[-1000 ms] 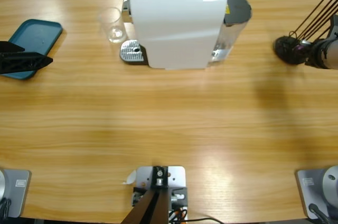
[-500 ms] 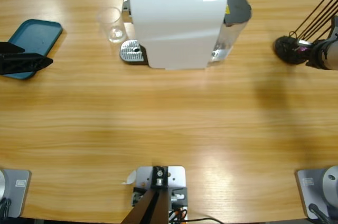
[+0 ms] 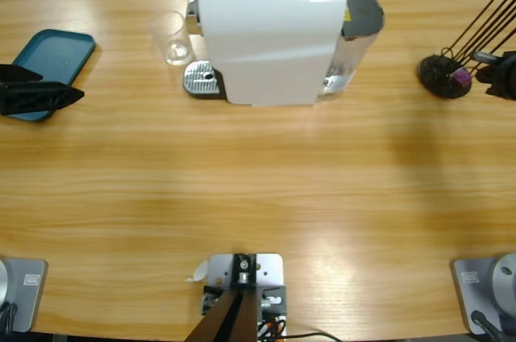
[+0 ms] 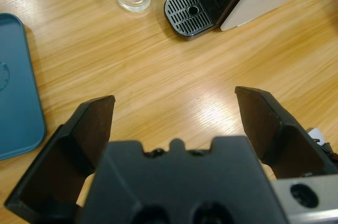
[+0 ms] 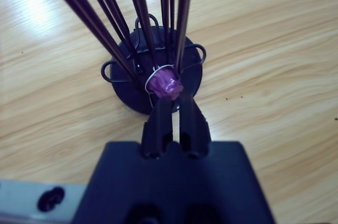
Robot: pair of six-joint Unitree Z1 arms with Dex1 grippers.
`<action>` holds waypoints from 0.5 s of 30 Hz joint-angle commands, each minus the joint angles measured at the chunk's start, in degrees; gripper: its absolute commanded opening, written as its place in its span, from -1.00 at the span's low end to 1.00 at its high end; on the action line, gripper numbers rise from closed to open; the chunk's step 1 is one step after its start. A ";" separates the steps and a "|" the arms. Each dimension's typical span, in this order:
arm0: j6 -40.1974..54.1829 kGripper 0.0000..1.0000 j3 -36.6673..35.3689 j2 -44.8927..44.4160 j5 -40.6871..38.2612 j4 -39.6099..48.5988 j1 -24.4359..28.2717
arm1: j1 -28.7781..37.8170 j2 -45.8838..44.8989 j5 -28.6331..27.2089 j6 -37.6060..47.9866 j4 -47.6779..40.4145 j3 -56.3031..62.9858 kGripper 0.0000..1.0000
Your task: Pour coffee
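Risk: the right gripper [image 5: 172, 109] sits at the base of the black wire capsule holder [image 5: 154, 78], its two jaws nearly together just under the purple capsule [image 5: 164, 86]; I judge a slightly off-line pull could snag the thin rods, tip the holder or knock the capsule loose onto the table [image 3: 258, 189]
Right gripper state: jaws nearly closed, a thin gap between them; the tips reach the capsule's lower edge, but whether they actually pinch it cannot be told
Left gripper state: the left gripper [image 4: 182, 123] hangs wide open and empty over bare wood, beside the blue tray [image 3: 48, 64]
Coffee: no tan liquid shows anywhere; the clear glass [image 3: 170, 37] looks empty and stands next to the drip grate [image 3: 201, 79] of the white coffee machine [image 3: 270, 31], not under its spout
Second risk: brewing with the glass where it is would, I judge, send the coffee onto the grate
Change from a second ago: in the high view the right arm has drawn back toward the right edge, so less of it shows and the purple capsule is now uncovered in the holder
Unchanged: left gripper, glass, tray and machine lie as they did
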 commanded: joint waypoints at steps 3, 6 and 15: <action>-0.29 0.98 2.33 1.73 -1.01 -1.39 0.52 | 1.45 1.27 1.73 0.16 2.24 -0.76 0.49; -0.22 0.98 2.38 1.75 -1.03 -1.39 0.52 | 1.45 3.13 1.97 0.88 0.45 -0.62 0.60; -0.22 0.98 2.45 2.22 -1.03 -1.56 0.52 | 1.24 6.89 2.36 1.13 -1.71 0.12 0.59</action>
